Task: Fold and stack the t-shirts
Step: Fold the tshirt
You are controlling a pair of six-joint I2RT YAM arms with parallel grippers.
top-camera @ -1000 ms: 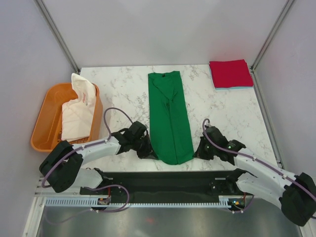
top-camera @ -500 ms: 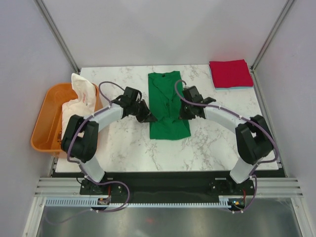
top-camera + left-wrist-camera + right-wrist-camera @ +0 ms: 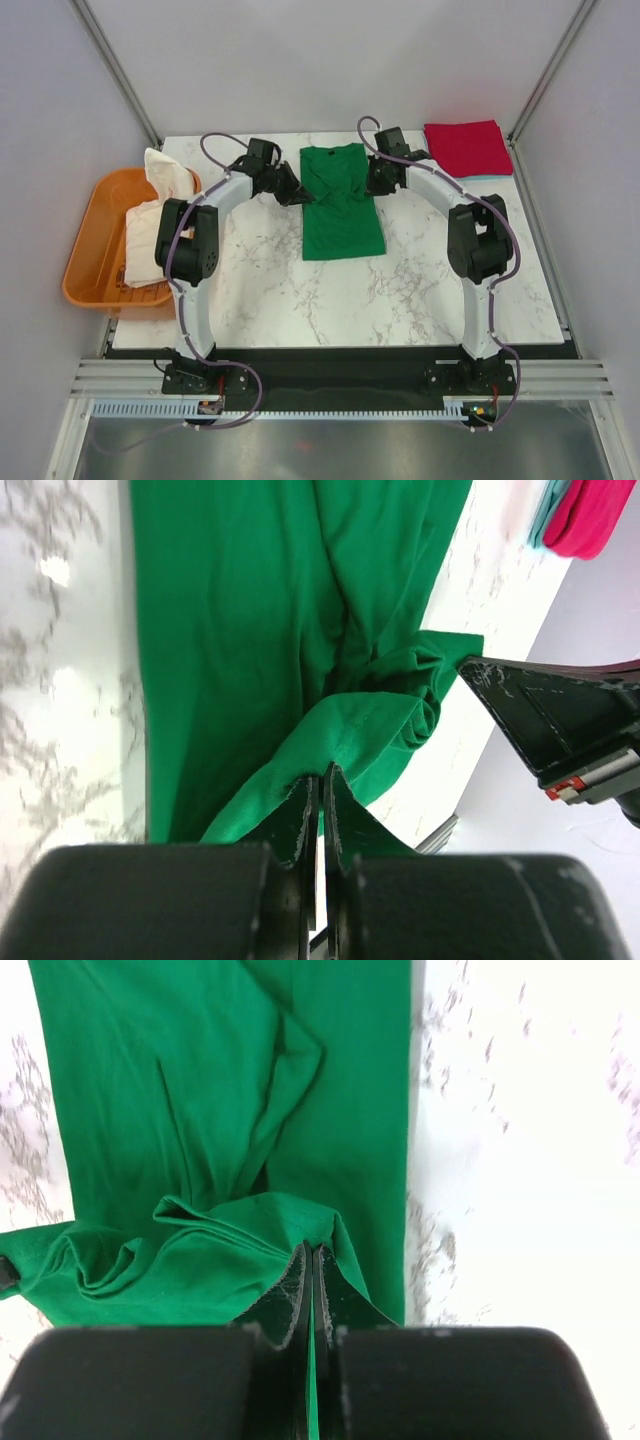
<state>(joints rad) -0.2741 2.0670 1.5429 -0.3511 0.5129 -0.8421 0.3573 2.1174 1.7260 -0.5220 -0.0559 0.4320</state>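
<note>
left hand [image 3: 320, 783] pinches green t-shirt [image 3: 343, 225] | right hand [image 3: 310, 1258] likewise | red t-shirt [image 3: 467, 148] far-right corner | orange tub [image 3: 84, 250] left edge

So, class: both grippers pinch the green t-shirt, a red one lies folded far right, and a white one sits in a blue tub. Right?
Not quite: in the top external view the tub is orange, not blue. The left gripper and right gripper do pinch the green t-shirt, the red t-shirt lies folded far right, the white t-shirt sits in it.
</note>
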